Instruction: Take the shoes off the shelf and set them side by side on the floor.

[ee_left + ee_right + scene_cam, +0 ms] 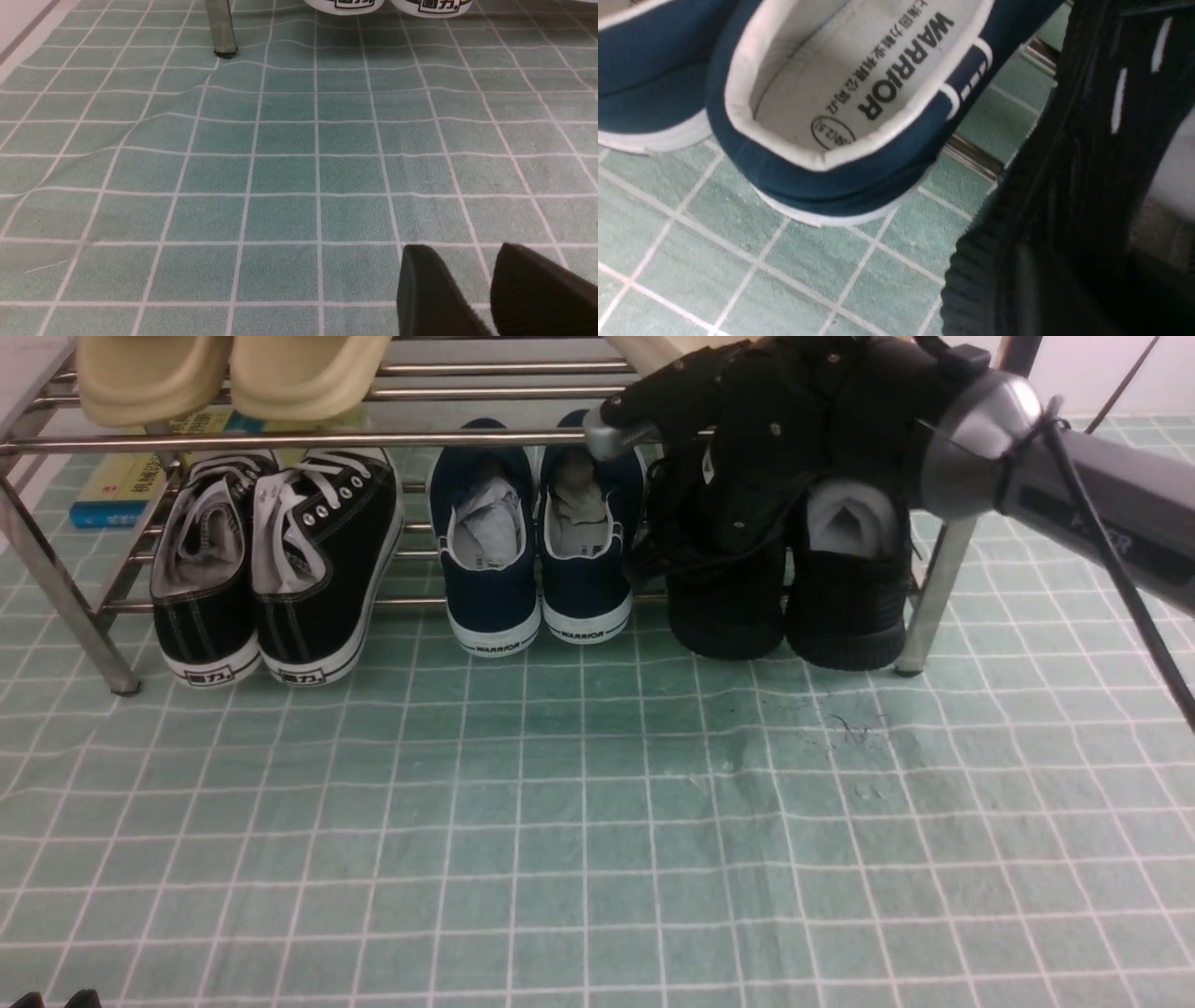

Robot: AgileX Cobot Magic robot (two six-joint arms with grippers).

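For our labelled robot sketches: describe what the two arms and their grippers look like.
The right arm is a dark grey tube with a shiny silver joint, a black cable alongside and a black wrist end. The left gripper shows two black wedge-shaped fingers.

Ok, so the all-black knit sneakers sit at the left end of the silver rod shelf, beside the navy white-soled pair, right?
Not left: the front view shows the all-black knit sneakers at the right end of the silver rod shelf, beside the navy white-soled pair.

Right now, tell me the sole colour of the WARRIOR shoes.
The WARRIOR shoes have white soles; the front view shows them best.
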